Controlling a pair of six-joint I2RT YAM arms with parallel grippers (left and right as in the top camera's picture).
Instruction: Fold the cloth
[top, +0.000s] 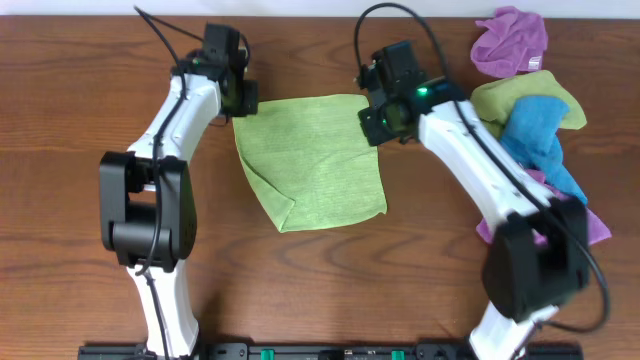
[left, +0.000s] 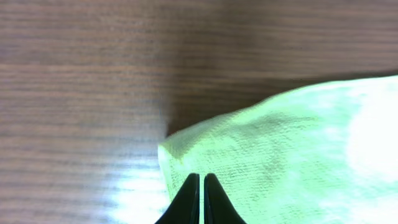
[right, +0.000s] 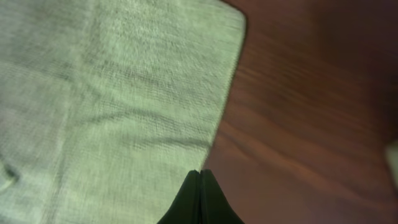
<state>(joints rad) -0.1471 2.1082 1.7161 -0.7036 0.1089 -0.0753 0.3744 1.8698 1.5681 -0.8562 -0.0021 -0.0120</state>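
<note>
Cloth (top: 315, 160), one, left gripper (left: 201, 186) and right gripper (right: 200, 180) both pinched shut, at its eleven and one o'clock corners, closed jaws plain only in wrist views

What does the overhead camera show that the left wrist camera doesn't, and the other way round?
Only overhead: both arms, the whole lime cloth with a turned-over flap at its near left corner, the right pincer at its far right corner, and a pile of other cloths, purple, olive and blue, to the right. Only left wrist: the left pincer close up, tips shut over the cloth's corner; whether they pinch it is unclear. Both: the lime cloth on the wooden table.
</note>
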